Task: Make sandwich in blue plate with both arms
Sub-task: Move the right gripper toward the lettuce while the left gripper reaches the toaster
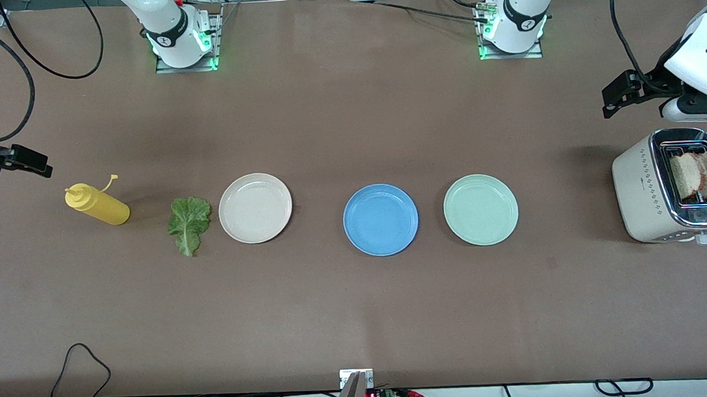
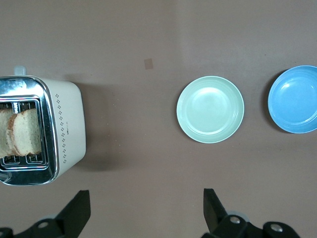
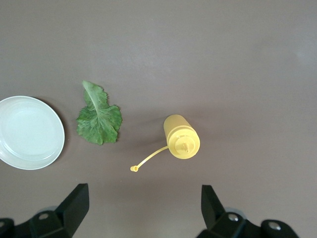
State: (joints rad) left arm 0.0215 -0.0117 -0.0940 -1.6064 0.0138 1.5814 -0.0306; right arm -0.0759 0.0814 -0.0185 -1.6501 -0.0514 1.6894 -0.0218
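The blue plate (image 1: 380, 219) (image 2: 294, 99) lies bare at the table's middle. Two toast slices (image 1: 699, 174) (image 2: 22, 131) stand upright in the slots of a cream toaster (image 1: 641, 187) (image 2: 67, 124) at the left arm's end. A green lettuce leaf (image 1: 189, 224) (image 3: 99, 116) lies flat on the table toward the right arm's end. My left gripper (image 1: 620, 95) (image 2: 147, 210) hangs open over bare table beside the toaster, holding nothing. Over bare table by the mustard bottle, my right gripper (image 1: 23, 162) (image 3: 143, 208) is open too, with nothing in it.
A cream-white plate (image 1: 255, 207) (image 3: 29, 131) sits between the lettuce and the blue plate. A pale green plate (image 1: 480, 210) (image 2: 210, 109) sits between the blue plate and the toaster. A yellow mustard bottle (image 1: 96, 204) (image 3: 182, 136) stands beside the lettuce with its cap hanging off.
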